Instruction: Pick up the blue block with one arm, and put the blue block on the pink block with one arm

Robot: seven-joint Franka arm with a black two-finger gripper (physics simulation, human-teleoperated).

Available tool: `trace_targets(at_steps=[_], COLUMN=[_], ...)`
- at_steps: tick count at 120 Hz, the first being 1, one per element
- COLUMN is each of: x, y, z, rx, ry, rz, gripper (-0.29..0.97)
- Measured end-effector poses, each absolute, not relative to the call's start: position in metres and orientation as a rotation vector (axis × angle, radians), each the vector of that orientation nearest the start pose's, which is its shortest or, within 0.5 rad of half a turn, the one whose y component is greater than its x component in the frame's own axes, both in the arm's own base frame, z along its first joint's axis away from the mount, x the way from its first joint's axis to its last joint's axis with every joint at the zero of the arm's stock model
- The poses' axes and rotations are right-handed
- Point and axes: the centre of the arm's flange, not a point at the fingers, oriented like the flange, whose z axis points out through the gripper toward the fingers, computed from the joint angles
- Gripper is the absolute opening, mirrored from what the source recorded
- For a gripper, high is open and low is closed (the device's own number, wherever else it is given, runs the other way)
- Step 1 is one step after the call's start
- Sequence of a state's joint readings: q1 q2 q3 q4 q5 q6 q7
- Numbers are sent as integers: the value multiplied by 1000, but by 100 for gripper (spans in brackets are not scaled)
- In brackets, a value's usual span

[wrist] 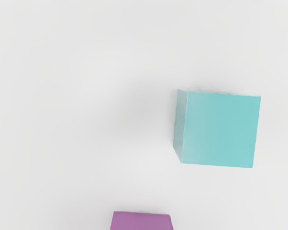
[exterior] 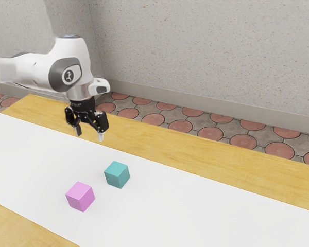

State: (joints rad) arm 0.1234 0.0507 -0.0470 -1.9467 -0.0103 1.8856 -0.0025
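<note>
A teal-blue block [exterior: 117, 174] rests on the white mat, near the middle of the exterior view. A pink block [exterior: 80, 196] sits on the mat a short way toward the exterior view's lower left of it, not touching. My gripper [exterior: 89, 135] hangs in the air above the mat, up and to the exterior view's left of the blue block, open with nothing between its fingers. Seen from the wrist, the blue block [wrist: 217, 129] lies whole on the mat and the pink block [wrist: 141, 221] is cut off by the picture's edge.
The white mat [exterior: 206, 206] covers most of a wooden table [exterior: 195, 149]. Beyond the table's far edge lie a tiled floor [exterior: 206, 123] and a grey wall [exterior: 206, 46].
</note>
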Motion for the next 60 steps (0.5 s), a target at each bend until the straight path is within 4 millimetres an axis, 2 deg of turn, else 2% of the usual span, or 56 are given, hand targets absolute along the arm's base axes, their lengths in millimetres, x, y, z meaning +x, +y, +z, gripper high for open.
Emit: trace_targets(at_steps=[5, 15, 23, 26, 32, 38, 51, 60], x=[566, 584, 589, 582, 561, 554, 558, 565], y=[31, -6, -24, -28, -31, -29, -28, -28], z=[427, 392, 381, 378, 363, 353, 330, 322], rx=[-3153, -3160, -3165, -3164, -3160, -3161, -3166, -3170], ry=[-102, -11, 33, 44, 47, 36, 26, 27], rz=[165, 145, 97, 85, 82, 63, 28, -11], gripper=[67, 66, 65, 65, 65, 64, 64, 64])
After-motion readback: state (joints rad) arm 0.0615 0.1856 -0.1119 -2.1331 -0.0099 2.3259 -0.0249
